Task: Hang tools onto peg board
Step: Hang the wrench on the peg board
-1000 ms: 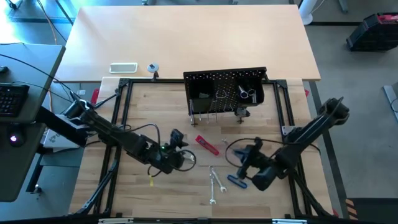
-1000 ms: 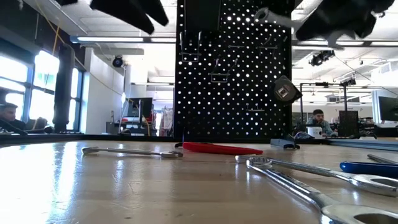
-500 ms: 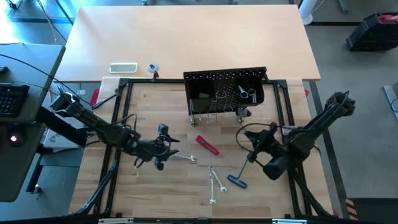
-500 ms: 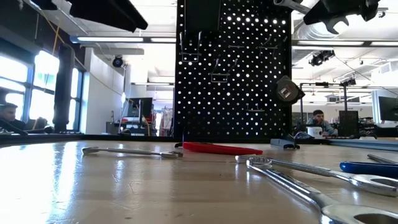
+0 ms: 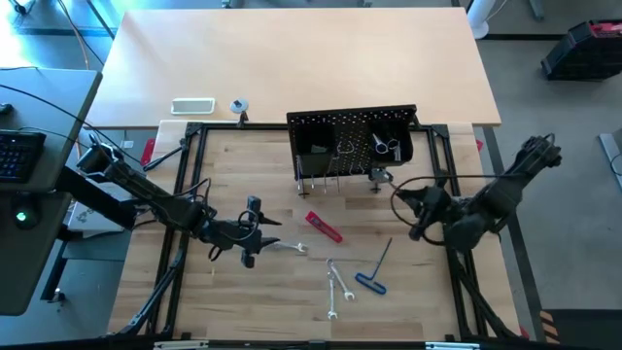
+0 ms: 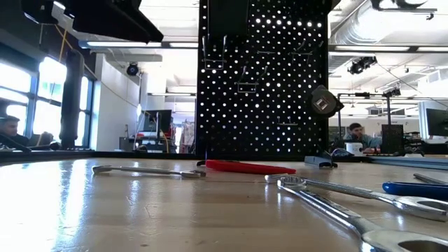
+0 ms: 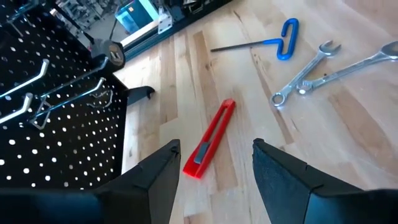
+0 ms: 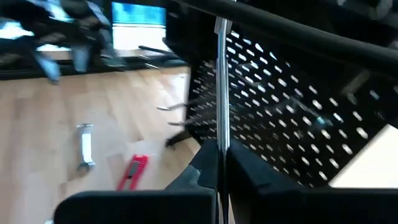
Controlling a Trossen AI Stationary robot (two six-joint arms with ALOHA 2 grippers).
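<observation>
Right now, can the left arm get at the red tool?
Probably yes. The left gripper is open and aimed at the red tool, with bare table between. The right gripper, shut on a wrench, is away by the peg board.

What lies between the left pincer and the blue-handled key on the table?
In the high view, a silver wrench lies nearest the left pincer, then two crossed wrenches before the blue-handled key.

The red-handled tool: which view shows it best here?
The left wrist view: the red-handled tool lies whole and close on the wood, ahead of the open left gripper. The high view shows it small, the low view edge-on, the right wrist view blurred and partly hidden.
</observation>
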